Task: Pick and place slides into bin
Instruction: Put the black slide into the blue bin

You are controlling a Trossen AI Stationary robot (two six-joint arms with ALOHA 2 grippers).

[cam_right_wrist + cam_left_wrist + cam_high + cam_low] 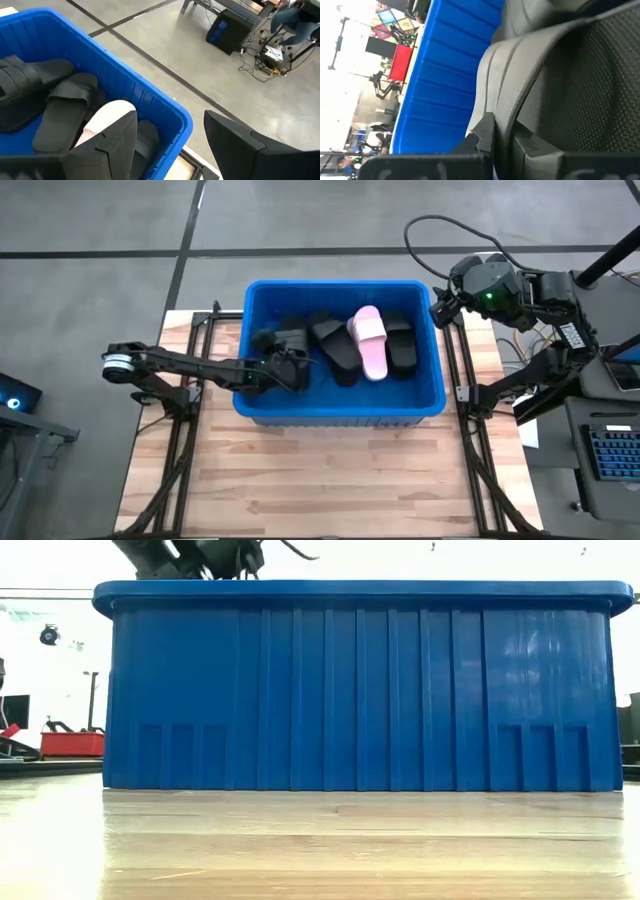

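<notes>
The blue bin (pixel 340 284) (pixel 360 690) stands on the far half of the wooden table. Inside it lie a light pink slide (pixel 370 342) (pixel 107 117) and black slides (pixel 335 350) (pixel 60 107). My left gripper (pixel 283 365) (pixel 495 150) reaches over the bin's left wall into the bin and is shut on another black slide (pixel 292 340) (pixel 570 75), which fills the left wrist view. My right gripper (pixel 440 305) (pixel 170 150) hangs open above the bin's far right corner, with nothing between its fingers. My left gripper holds the black slide at a ridged edge (pixel 502 100) beside its textured face, one finger (pixel 482 135) lying against that edge. The fingers come from the table's left, slanting a little downward. The gripper itself hides the rest of the hold, and whether the slide rests on the bin's floor does not show.
Black metal rails (pixel 190 410) (pixel 475 410) run along both sides of the table. The near half of the wooden top (pixel 330 480) lies bare in front of the bin. In the low view the bin's near wall hides everything inside it.
</notes>
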